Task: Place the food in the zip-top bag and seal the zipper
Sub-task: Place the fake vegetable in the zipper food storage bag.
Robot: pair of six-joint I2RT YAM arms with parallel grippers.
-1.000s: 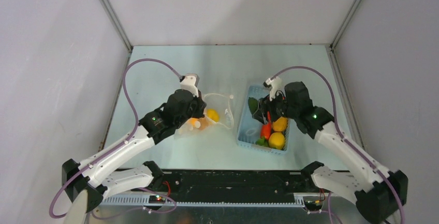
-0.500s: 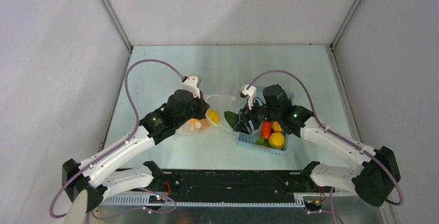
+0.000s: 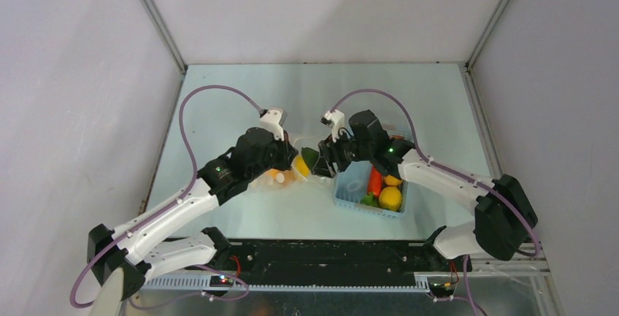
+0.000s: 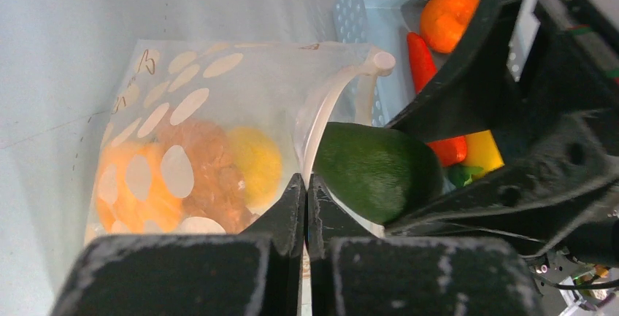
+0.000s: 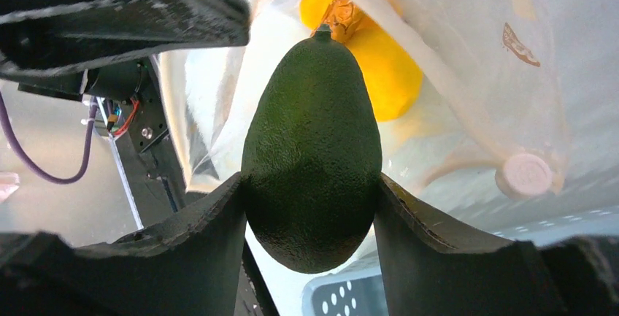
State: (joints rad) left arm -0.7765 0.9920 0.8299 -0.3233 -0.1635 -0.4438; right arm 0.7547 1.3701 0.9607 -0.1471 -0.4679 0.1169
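The zip-top bag (image 4: 182, 104), clear with white dots, lies left of the basket and holds yellow and orange food (image 4: 252, 163). My left gripper (image 4: 306, 185) is shut on the bag's rim at the white zipper (image 4: 328, 104), holding the mouth up; the slider (image 4: 382, 60) sits at the strip's far end. My right gripper (image 5: 310, 185) is shut on a dark green avocado-shaped piece (image 5: 314, 155), whose tip points into the bag's mouth toward a yellow lemon (image 5: 387, 68). In the top view the left gripper (image 3: 290, 157) and right gripper (image 3: 315, 161) meet between bag (image 3: 281, 176) and basket.
A light blue perforated basket (image 3: 349, 185) stands right of the bag with a red pepper (image 3: 374, 182), yellow pieces (image 3: 390, 198) and a green piece inside. Side walls close in the table on the left, right and back.
My right gripper has carried the green piece from above the basket leftward to the bag's mouth. The left gripper has kept its hold on the bag's rim.
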